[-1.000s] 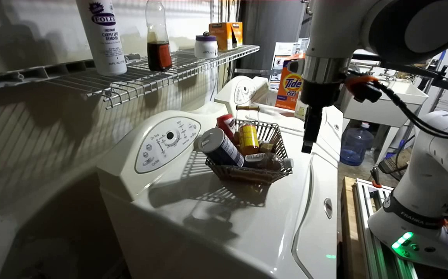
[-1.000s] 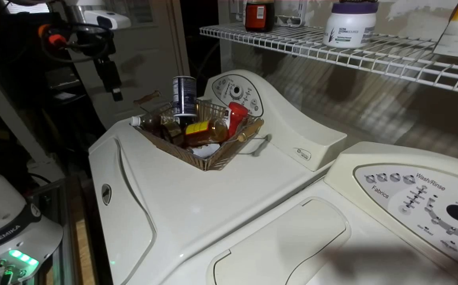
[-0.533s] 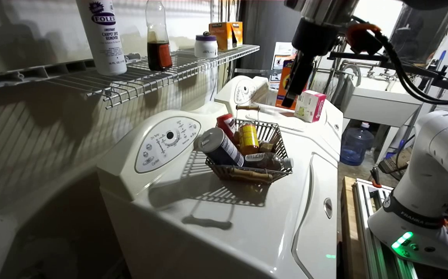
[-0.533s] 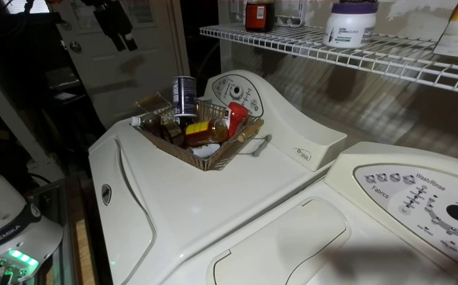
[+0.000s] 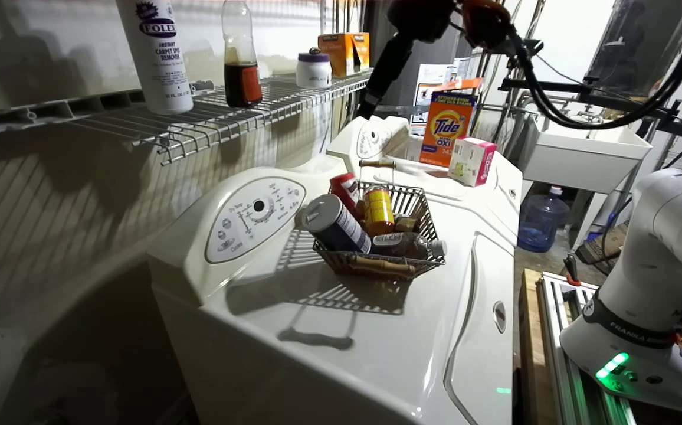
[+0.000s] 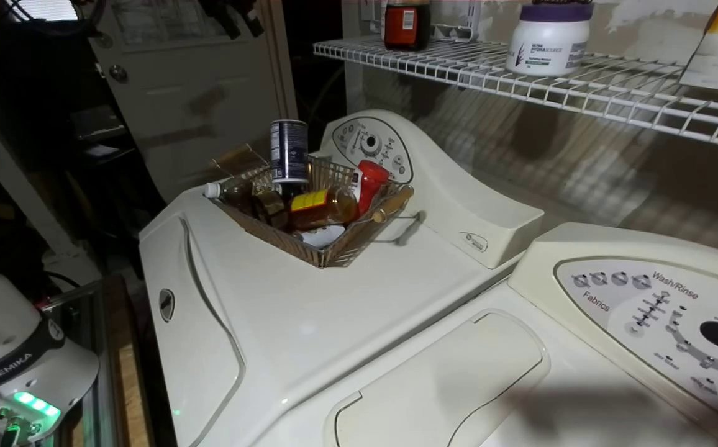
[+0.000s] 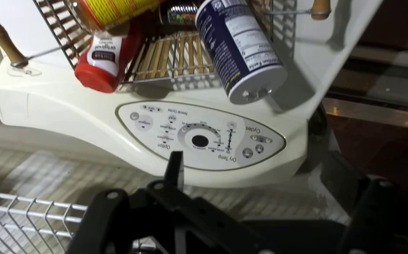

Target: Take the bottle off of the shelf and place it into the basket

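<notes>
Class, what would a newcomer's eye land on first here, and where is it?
Probably the crowded wire basket on the white dryer, a blue canister sticking up from it. Above, the bottle of dark liquid stands upright on the wire shelf. Green lights glow on the robot's base.

In the wrist view, we see the basket (image 7: 175,56) holding a red-capped bottle (image 7: 106,58) and a tilted dark-blue canister (image 7: 240,47). Lower down we have a control panel (image 7: 200,135), one dark finger (image 7: 174,170) overlapping its edge, and the white wire shelf (image 7: 31,213) at left.
</notes>
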Available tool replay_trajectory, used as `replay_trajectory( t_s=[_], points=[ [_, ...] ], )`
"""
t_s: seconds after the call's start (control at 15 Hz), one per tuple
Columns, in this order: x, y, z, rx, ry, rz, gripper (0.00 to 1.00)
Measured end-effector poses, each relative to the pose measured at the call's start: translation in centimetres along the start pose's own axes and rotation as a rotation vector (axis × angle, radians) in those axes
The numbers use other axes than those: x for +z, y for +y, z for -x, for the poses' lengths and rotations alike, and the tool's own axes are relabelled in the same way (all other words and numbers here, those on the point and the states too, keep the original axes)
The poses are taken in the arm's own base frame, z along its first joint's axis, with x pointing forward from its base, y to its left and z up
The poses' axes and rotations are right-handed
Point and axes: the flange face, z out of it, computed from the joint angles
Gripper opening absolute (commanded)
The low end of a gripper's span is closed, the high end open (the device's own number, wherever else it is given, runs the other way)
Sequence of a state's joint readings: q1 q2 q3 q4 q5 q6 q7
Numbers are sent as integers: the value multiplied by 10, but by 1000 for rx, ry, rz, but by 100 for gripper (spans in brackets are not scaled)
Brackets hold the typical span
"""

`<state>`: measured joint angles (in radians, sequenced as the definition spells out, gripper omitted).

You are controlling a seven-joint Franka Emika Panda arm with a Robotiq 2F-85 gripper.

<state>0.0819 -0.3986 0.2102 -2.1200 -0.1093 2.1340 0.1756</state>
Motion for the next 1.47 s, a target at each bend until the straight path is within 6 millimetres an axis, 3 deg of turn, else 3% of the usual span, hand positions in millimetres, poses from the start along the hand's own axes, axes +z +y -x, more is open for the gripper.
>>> replay_trajectory(
  t_s=[0.27, 0.8, 1.13, 1.47],
  points=[
    [7, 10, -36, 25, 64, -22, 100],
    [6, 10, -43, 30, 74, -31, 100],
    [-17, 10, -66, 39, 309, -74, 100],
    [-26, 26, -88, 40, 444, -75, 100]
  ],
)
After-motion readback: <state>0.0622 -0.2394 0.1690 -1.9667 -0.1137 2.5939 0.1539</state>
